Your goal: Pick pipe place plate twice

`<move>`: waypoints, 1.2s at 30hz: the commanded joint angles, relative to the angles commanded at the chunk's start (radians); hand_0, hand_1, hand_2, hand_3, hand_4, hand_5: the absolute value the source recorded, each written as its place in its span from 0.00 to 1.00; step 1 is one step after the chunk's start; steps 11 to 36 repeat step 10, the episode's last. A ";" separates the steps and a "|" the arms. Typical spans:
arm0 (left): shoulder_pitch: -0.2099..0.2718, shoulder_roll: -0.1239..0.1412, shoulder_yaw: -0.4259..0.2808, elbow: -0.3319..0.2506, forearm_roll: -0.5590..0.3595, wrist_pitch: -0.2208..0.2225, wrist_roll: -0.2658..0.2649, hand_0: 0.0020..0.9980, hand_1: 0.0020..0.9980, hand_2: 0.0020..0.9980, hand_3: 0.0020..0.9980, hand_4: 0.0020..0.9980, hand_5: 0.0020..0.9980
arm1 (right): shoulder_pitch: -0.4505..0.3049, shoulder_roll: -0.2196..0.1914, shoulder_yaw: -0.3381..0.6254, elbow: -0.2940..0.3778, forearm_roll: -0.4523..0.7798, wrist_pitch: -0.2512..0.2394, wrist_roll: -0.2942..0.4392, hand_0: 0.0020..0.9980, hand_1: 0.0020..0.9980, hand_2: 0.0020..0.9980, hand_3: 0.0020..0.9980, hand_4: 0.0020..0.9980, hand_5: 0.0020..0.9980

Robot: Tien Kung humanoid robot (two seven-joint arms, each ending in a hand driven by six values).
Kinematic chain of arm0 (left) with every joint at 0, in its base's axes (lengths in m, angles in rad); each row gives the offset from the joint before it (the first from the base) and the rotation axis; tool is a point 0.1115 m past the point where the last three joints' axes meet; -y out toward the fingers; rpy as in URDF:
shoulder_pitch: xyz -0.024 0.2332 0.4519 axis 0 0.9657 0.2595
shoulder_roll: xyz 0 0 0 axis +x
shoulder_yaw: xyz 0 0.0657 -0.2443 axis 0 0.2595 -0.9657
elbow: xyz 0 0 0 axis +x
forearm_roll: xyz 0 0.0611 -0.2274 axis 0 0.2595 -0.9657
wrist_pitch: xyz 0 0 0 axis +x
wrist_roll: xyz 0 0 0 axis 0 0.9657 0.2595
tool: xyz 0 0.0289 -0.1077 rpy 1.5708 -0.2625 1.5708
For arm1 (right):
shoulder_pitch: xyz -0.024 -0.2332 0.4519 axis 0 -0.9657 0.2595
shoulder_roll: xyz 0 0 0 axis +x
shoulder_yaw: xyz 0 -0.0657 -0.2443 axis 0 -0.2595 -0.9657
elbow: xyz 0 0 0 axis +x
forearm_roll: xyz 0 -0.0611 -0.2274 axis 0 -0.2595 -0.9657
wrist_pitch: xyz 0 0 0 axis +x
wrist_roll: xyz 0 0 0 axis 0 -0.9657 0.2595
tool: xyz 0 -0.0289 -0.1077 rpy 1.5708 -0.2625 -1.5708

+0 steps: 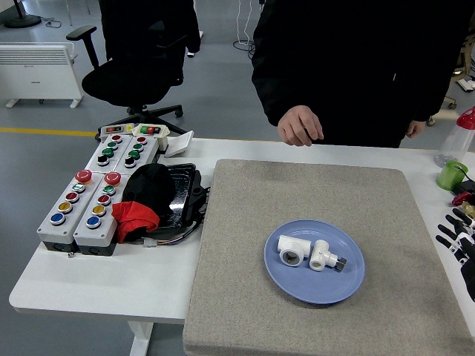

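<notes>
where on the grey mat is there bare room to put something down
Bare mat everywhere around the blue plate: a wide band left of it, the far strip toward the person's hand, the near edge. Crowded: the plate holds two white pipe fittings; right hand at the right edge.

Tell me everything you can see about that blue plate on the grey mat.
The blue plate is round, shallow and glossy, probably plastic or ceramic. It lies flat on the grey felt-like mat, near the mat's centre. Two white pipe fittings rest on it side by side: an elbow and a smaller fitting with a dark metal end. No hand touches it.
</notes>
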 joint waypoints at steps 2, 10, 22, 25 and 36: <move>-0.001 0.000 0.000 0.000 0.000 0.000 0.000 0.66 0.63 0.64 0.57 0.41 1.00 | 0.001 0.000 -0.002 0.000 -0.003 0.000 0.000 0.83 0.79 0.84 0.81 0.54 0.63; -0.002 0.000 0.001 0.000 0.003 -0.002 0.000 0.66 0.63 0.64 0.57 0.41 1.00 | 0.002 0.000 -0.001 -0.005 -0.003 -0.004 0.003 0.83 0.79 0.85 0.81 0.54 0.63; -0.002 0.000 0.001 0.000 0.003 -0.002 0.000 0.66 0.63 0.64 0.57 0.41 1.00 | 0.002 0.000 -0.001 -0.005 -0.003 -0.004 0.003 0.83 0.79 0.85 0.81 0.54 0.63; -0.002 0.000 0.001 0.000 0.003 -0.002 0.000 0.66 0.63 0.64 0.57 0.41 1.00 | 0.002 0.000 -0.001 -0.005 -0.003 -0.004 0.003 0.83 0.79 0.85 0.81 0.54 0.63; -0.002 0.000 0.001 0.000 0.003 -0.002 0.000 0.66 0.63 0.64 0.57 0.41 1.00 | 0.002 0.000 -0.001 -0.005 -0.003 -0.004 0.003 0.83 0.79 0.85 0.81 0.54 0.63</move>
